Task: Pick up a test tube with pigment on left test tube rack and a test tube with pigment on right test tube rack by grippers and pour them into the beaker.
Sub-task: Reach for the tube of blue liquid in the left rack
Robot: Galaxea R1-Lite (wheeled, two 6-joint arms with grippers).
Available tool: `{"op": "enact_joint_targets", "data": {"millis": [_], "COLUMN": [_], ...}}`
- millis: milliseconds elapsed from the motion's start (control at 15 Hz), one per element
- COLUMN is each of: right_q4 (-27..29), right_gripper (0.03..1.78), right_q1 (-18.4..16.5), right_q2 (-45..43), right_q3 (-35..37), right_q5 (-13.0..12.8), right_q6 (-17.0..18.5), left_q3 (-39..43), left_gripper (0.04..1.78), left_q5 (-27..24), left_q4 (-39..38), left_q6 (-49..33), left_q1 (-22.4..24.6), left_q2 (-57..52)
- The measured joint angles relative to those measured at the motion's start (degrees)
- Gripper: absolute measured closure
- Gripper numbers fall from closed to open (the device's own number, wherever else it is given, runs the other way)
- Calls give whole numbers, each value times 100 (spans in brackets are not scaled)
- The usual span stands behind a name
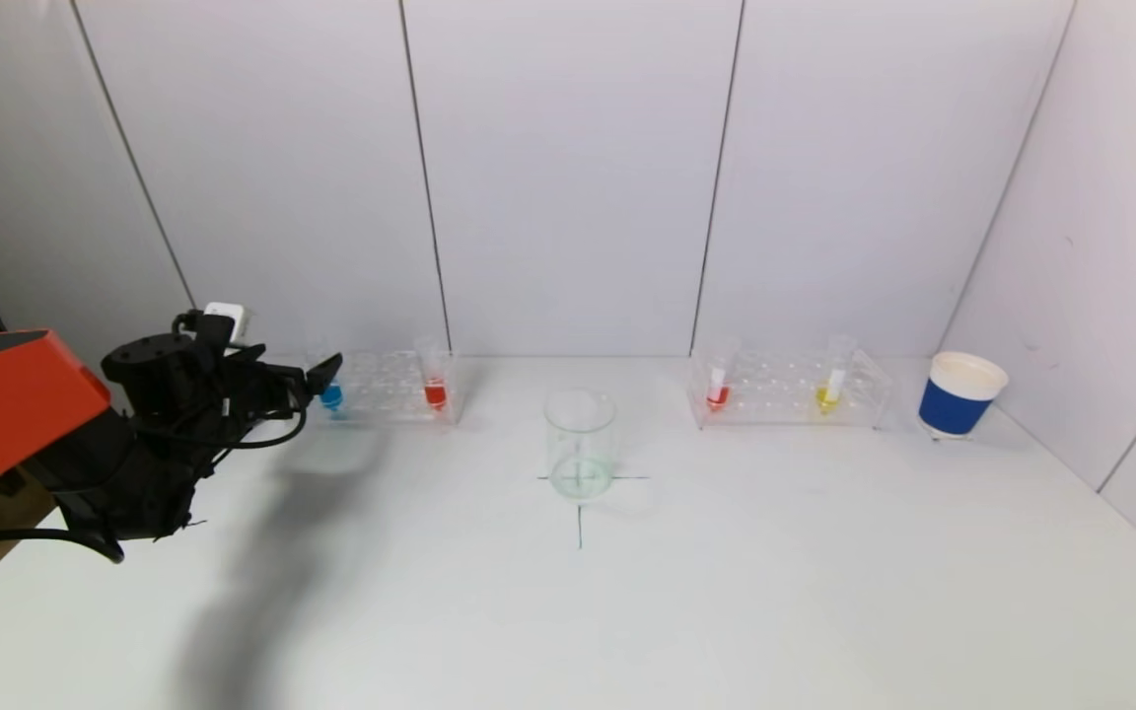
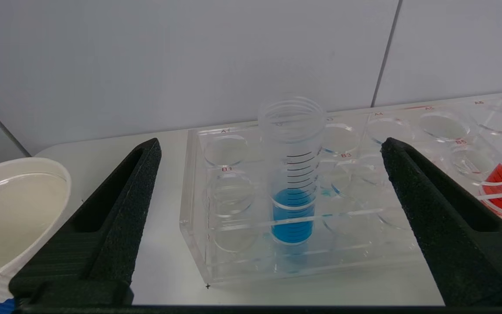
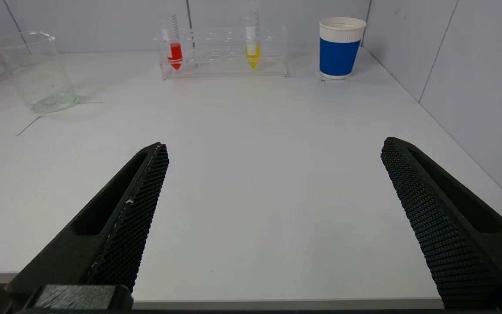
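The left test tube rack (image 1: 386,390) of clear plastic holds a tube with blue pigment (image 1: 331,396) and one with red pigment (image 1: 435,391). My left gripper (image 1: 317,378) hovers open just in front of the rack's left end. In the left wrist view the blue tube (image 2: 293,174) stands upright between and beyond the open fingers, untouched. The right test tube rack (image 1: 790,390) holds a red tube (image 1: 718,392) and a yellow tube (image 1: 829,392). An empty glass beaker (image 1: 580,444) stands between the racks. My right gripper (image 3: 275,144) is open over the table's near edge, out of the head view.
A blue paper cup (image 1: 959,394) stands right of the right rack near the side wall. Another white-rimmed cup (image 2: 11,209) sits just left of the left rack. White walls close the back and right side. A black cross marks the table under the beaker.
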Motion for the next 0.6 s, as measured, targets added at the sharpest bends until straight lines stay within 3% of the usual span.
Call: {"op": "enact_joint_targets", "data": {"millis": [600], "right_q4": [-2], "right_gripper": [4], "right_q1": [0], "right_q2": [0], "right_q3": [0], "right_q5": [0], "right_q6": [0], "left_q3": [-572], "left_gripper": [6], "left_q5": [9], "left_q4": [27], "left_q6": [-39], "left_q1": [-15], "left_q2": [479]}}
